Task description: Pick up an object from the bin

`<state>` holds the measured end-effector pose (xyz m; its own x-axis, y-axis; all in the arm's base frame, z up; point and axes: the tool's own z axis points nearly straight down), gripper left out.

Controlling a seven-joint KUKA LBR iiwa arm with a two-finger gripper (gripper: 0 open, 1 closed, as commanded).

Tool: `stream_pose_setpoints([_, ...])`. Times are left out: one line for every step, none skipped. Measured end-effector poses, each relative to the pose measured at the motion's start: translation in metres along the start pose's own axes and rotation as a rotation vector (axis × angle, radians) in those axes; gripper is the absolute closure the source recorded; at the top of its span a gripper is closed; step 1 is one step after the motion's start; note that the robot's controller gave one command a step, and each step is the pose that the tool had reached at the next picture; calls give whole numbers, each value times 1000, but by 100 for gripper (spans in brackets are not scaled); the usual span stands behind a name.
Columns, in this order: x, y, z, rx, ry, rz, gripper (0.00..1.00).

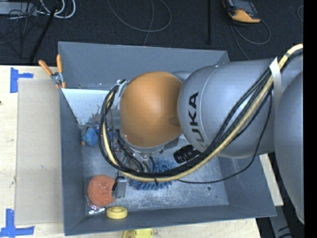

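dark floor with loose cables lies behind the pale desk that carries the grey bin (69, 133). at the bin's left lies a small blue lump (90, 136), and lower down an orange-red disc in clear wrap (100, 191) and a yellow ring (117, 212). the tool (121, 186) sits low, just beside the disc; whether it is released or clenched, i cannot tell. to its right a blue bristly brush (153, 176) lies under the orange-capped arm (148, 108). this looks like the descent. the next move calls for closing on one thing, likely the disc, then lifting.
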<state>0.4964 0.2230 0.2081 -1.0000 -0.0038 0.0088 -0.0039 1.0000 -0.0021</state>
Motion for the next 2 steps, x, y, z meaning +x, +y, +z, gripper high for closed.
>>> stream_pose_setpoints([-2,-1,-5,-2,-7,5,0])
stream_pose_setpoints([-16,-31,44,-5,-14,-17,0])
